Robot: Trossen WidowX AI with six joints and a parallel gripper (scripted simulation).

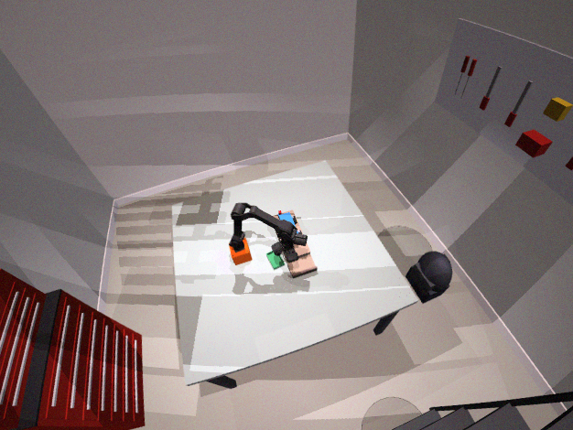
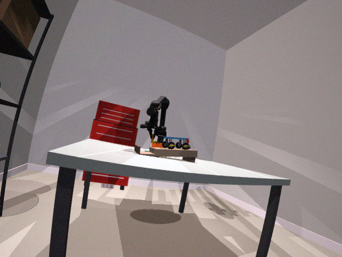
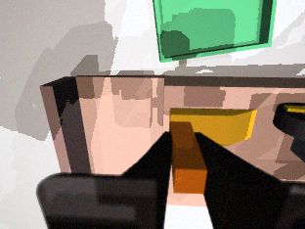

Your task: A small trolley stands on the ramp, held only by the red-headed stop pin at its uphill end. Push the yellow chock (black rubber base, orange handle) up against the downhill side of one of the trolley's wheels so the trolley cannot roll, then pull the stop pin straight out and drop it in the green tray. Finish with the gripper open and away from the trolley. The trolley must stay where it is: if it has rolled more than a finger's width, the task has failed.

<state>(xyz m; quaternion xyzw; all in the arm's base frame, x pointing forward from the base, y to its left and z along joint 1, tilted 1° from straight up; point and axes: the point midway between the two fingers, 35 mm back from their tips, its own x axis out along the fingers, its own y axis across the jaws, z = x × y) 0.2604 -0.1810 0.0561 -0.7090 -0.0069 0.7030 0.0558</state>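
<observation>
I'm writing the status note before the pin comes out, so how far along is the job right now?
Nothing looks finished yet. In hand: the gripper is shut on the chock's orange handle, the yellow chock on the ramp short of the black wheel. Left: seat it against the wheel, pull the stop pin, drop it in the green tray, back away open.
</observation>
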